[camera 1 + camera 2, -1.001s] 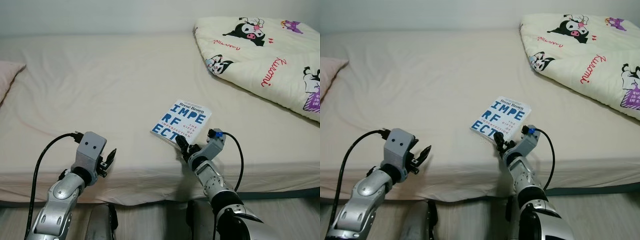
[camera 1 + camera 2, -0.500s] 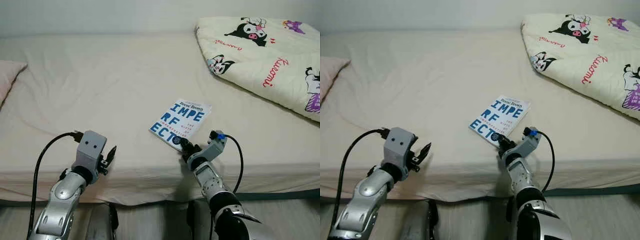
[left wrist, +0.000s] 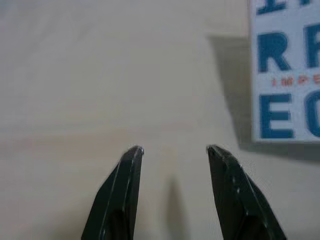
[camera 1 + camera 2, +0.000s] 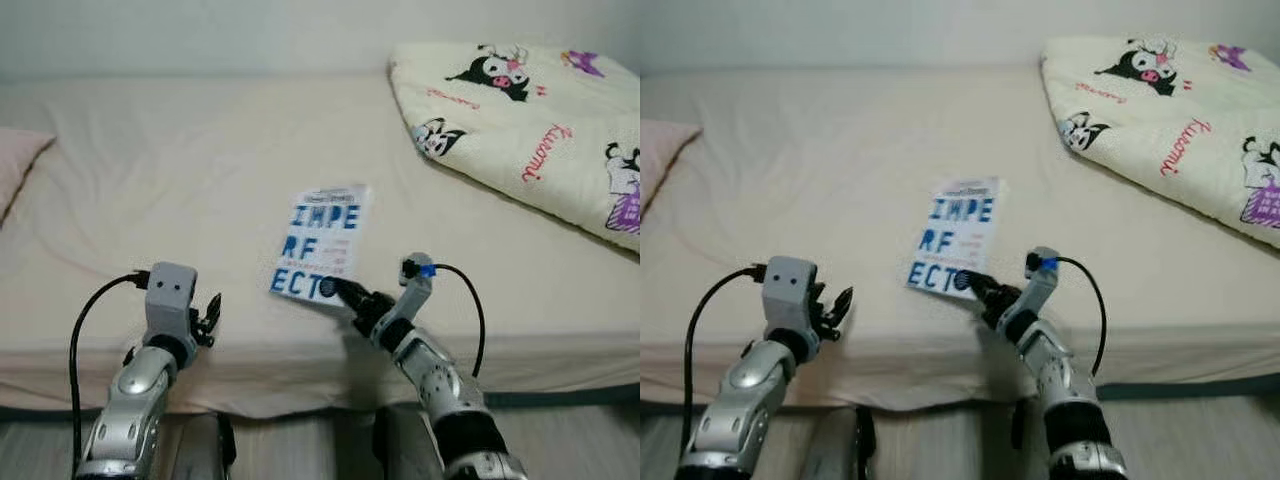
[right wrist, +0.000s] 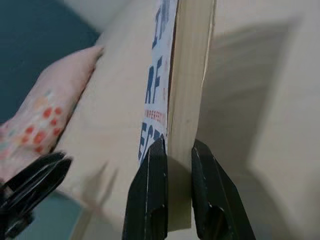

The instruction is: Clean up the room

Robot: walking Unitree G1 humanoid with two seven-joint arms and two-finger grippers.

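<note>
A cartoon-print quilt (image 4: 520, 130) lies across the bed from a pink pillow (image 4: 15, 165).

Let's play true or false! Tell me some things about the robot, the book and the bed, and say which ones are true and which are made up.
1. The right gripper is shut on the book. True.
2. The left gripper is holding the book too. False: it is open with nothing in it, over the bed beside the book.
3. The blanket covers the book. False: the blanket lies at the bed's far right, apart from the book.
4. The book's cover has big blue letters. True.
5. A pink pillow lies at the bed's left edge. True.
</note>
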